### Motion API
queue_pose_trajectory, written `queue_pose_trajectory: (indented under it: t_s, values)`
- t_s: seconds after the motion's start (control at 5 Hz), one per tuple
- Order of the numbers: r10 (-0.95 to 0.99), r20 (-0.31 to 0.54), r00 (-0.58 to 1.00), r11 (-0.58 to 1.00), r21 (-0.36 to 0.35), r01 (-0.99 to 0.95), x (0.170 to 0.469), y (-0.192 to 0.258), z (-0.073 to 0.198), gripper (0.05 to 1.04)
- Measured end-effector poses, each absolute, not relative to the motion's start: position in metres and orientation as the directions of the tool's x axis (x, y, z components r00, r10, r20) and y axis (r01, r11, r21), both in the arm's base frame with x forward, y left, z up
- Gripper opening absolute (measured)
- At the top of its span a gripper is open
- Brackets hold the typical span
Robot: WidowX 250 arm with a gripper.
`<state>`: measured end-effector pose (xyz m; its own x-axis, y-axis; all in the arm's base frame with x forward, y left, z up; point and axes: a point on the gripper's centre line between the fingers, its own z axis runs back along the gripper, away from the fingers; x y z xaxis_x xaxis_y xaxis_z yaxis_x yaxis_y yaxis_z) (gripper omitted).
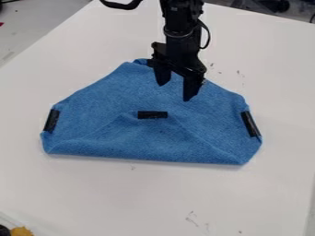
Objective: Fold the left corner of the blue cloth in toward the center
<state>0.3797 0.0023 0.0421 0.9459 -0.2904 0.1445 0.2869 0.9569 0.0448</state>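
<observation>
The black gripper (176, 92) hangs over the upper middle of a blue cloth (123, 97), its two fingers apart with nothing between them. Part of the cloth's back edge is hidden behind the gripper. The cloth lies partly folded, its near edge running nearly straight and a flap coming up to a point at the middle. A black strip (152, 115) sits at that point. Two more dark strips mark the cloth's left corner (51, 120) and right corner (250, 124). Whether the fingertips touch the cloth, I cannot tell.
The cloth lies on a white table (154, 198) with a few small dark marks. At the bottom left corner is a yellow-orange object (21, 231) beside something dark. A black cable loops near the arm at the top.
</observation>
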Motion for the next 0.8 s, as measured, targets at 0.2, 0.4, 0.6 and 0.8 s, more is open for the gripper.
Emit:
queue_pose_trajectory:
  t_s: [0.2, 0.4, 0.6, 0.8]
  values:
    - [-0.29, 0.105, 0.951, 0.957, 0.033, 0.288, 0.375, 0.002, 0.028, 1.001]
    - [-0.291, 0.086, 0.953, 0.956, 0.046, 0.288, 0.37, 0.012, 0.025, 1.001]
    - [-0.231, 0.109, 0.967, 0.969, 0.114, 0.218, 0.358, 0.047, 0.05, 1.001]
    - [-0.137, 0.125, 0.983, 0.982, 0.146, 0.119, 0.331, 0.083, 0.059, 1.001]
